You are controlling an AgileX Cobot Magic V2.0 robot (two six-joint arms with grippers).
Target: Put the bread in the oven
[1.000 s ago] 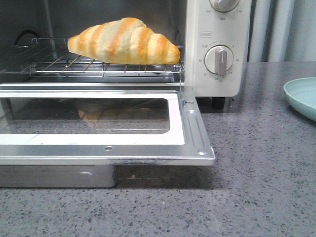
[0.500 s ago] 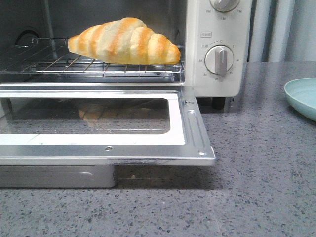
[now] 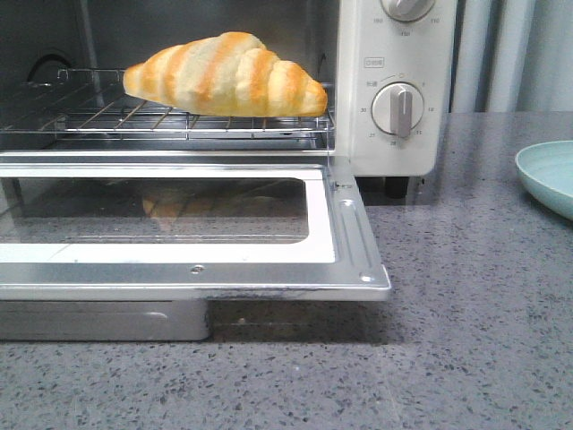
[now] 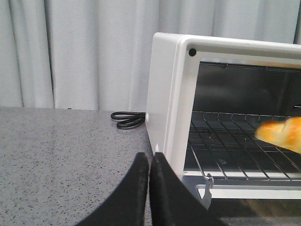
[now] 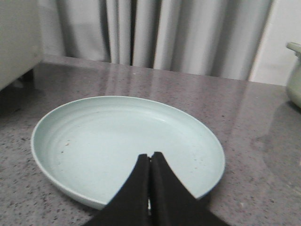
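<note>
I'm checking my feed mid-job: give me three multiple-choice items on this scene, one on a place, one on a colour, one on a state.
1. Where is the bread?
A. on the plate
B. on the wire rack inside the oven
C. on the countertop

2. What colour is the plate?
A. pale green
B. red
C. black

3. How is the oven door?
A. shut
B. removed
C. dropped open

Answers:
1 B, the bread lies on the wire rack in the oven.
2 A, the right wrist view shows it pale green under the shut right pincer.
3 C, the glass door lies flat in front.
</note>
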